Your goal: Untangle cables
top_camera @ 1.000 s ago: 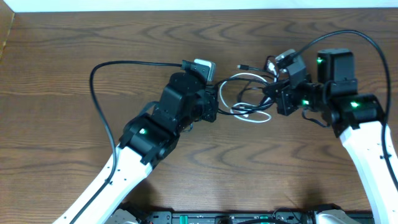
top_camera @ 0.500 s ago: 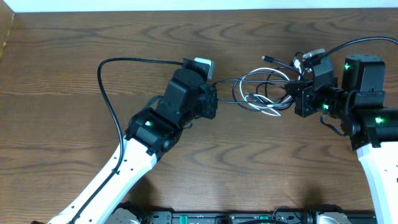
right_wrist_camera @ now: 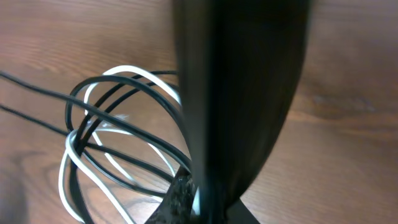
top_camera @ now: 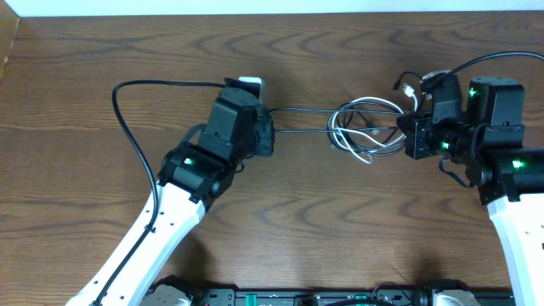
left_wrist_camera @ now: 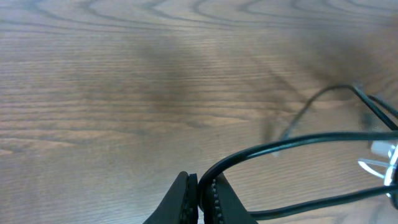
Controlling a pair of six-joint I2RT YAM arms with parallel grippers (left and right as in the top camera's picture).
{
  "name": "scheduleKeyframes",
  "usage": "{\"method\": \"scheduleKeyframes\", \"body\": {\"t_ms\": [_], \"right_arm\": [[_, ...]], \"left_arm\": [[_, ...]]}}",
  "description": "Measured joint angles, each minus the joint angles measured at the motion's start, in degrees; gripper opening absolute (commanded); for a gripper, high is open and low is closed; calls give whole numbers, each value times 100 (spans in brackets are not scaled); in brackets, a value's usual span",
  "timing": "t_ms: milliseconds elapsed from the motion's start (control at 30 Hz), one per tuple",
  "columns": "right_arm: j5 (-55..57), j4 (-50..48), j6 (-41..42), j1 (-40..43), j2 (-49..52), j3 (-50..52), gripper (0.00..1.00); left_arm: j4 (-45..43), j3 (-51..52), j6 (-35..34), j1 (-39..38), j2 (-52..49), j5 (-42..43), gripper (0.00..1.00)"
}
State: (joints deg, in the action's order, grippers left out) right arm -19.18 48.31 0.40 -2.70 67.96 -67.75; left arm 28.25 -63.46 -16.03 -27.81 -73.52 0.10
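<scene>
- Left gripper (left_wrist_camera: 199,186) is clamped on the black cord (top_camera: 302,131), which is pulled taut leftward.
- Right gripper (top_camera: 407,136) is pinched together on the right edge of the coil (top_camera: 372,130), where the white cord (right_wrist_camera: 127,68) loops.

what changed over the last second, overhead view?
Left gripper pulled left, right gripper pulled right. The black cable now runs stretched from the left gripper to the coil, which shifted right. Both grippers stayed shut, neither let go.

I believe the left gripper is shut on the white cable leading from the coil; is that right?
Not quite: the left gripper is shut on the black cable leading from the coil, not a white one; the left wrist view shows it.
</scene>
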Motion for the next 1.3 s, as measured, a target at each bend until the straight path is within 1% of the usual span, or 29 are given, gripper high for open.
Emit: {"method": "scheduleKeyframes", "body": {"t_ms": [67,167,267,533,700,800,867,933,1000,1033,1100,1200,1300], "right_arm": [[273,70,103,0,0,0,7],[1097,166,374,24,0,0,14],[1521,247,560,59,0,0,16],[1910,455,925,59,-2,0,15],[2334,597,1248,66,-2,0,16],[2507,695,1432,203,-2,0,17],[2529,737,1541,343,-2,0,22],[2820,789,1620,595,-2,0,30],[3152,804,1698,901,-4,0,33],[3261,802,1716,1012,-11,0,36],[3314,778,1742,1062,-22,0,41],[3165,610,1661,1062,-24,0,48],[2625,466,1355,1062,-24,0,49]], "left_arm": [[9,0,0,85,0,-7,8],[68,0,0,282,0,-210,8],[87,0,-2,487,0,-310,8],[205,0,-2,817,0,-254,8],[245,0,-2,1029,0,-216,8],[256,0,-2,1174,0,-205,8],[267,0,-2,1246,0,-177,8],[284,0,2,1370,0,-297,8],[348,0,2,1672,0,-525,9],[385,0,0,1773,0,-616,8],[481,0,0,1867,0,-737,8],[490,0,2,1853,0,-706,8],[450,0,0,1853,0,-483,9]]}}
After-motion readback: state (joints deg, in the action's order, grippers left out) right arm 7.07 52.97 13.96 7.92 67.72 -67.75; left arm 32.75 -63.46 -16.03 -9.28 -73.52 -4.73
